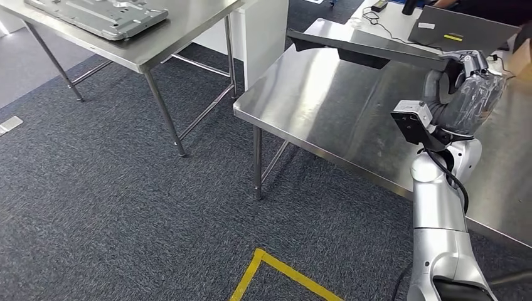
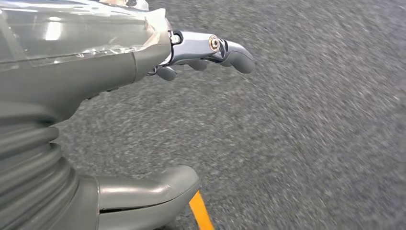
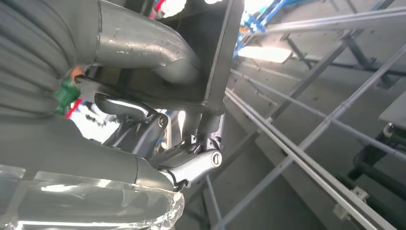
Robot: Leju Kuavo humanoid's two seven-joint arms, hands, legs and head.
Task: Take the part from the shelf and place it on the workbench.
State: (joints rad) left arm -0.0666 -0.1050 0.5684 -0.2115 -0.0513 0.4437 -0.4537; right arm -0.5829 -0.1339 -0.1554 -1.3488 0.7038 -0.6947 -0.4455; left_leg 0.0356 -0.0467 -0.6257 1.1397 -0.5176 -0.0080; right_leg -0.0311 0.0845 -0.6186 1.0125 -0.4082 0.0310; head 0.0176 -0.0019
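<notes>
The part (image 1: pixel 367 49) is a long, flat, dark grey metal piece. My right hand (image 1: pixel 465 80) grips it by one end and holds it level above the steel workbench (image 1: pixel 326 106), the free end pointing left. In the right wrist view the thick thumb lies on one face of the part (image 3: pixel 218 57) and the silver fingers (image 3: pixel 194 163) curl under its edge. My left hand (image 2: pixel 119 72) hangs over the carpet with its fingers apart and nothing in it.
A second steel table (image 1: pixel 182 31) stands at the upper left with a grey pressed metal panel (image 1: pixel 100 15) on it. A laptop (image 1: pixel 458 31) and cables lie at the workbench's far side. Yellow floor tape (image 1: pixel 276 269) marks the carpet below.
</notes>
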